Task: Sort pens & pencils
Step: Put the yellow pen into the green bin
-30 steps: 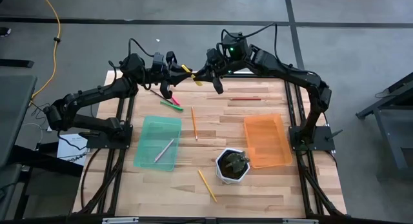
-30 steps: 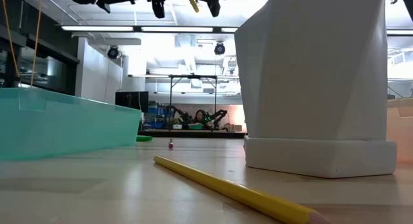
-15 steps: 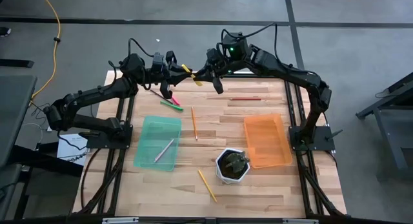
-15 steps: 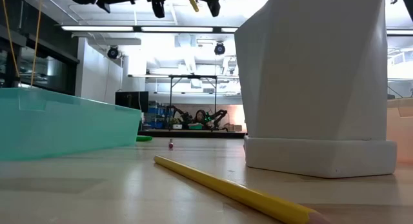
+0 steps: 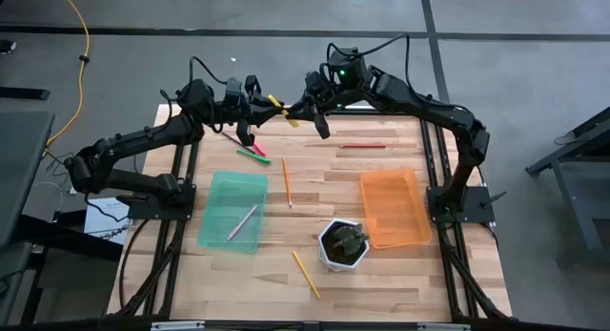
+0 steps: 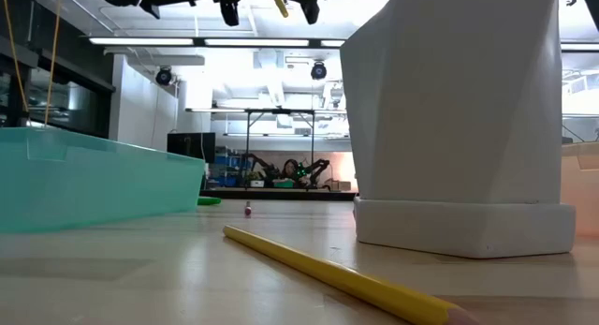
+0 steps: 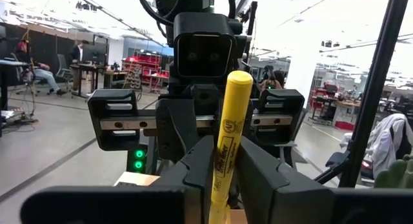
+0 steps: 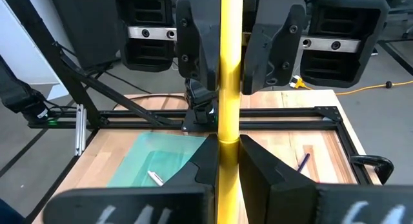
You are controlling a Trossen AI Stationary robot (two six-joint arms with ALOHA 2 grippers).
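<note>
A yellow pen [image 5: 280,110] hangs in the air over the table's far edge, between my two grippers. My left gripper [image 5: 260,113] comes at it from the table's left and my right gripper [image 5: 299,111] from the right; both are shut on it. A green pen [image 5: 254,155] and a pink pen [image 5: 258,147] lie flat on the table below them. An orange pencil [image 5: 286,181], a yellow-orange pencil [image 5: 305,273] and a red-brown pencil [image 5: 363,146] also lie flat on the wood. A silver-grey pen [image 5: 242,221] lies in the green tray [image 5: 217,190]. My left gripper pinches the yellow pen's barrel [image 7: 221,161] between its two fingers, coming about level from the table's left, fingers across the pen. The pen is lifted clear. My right gripper pinches the same barrel [image 8: 230,128] a little way along, about level from the right, fingers across it.
An orange tray [image 5: 416,213] stands at the right. A white pot with a plant [image 5: 343,243] stands near the front middle and fills the right of the low view [image 6: 459,119]. The yellow-orange pencil [image 6: 346,280] lies just in front of it.
</note>
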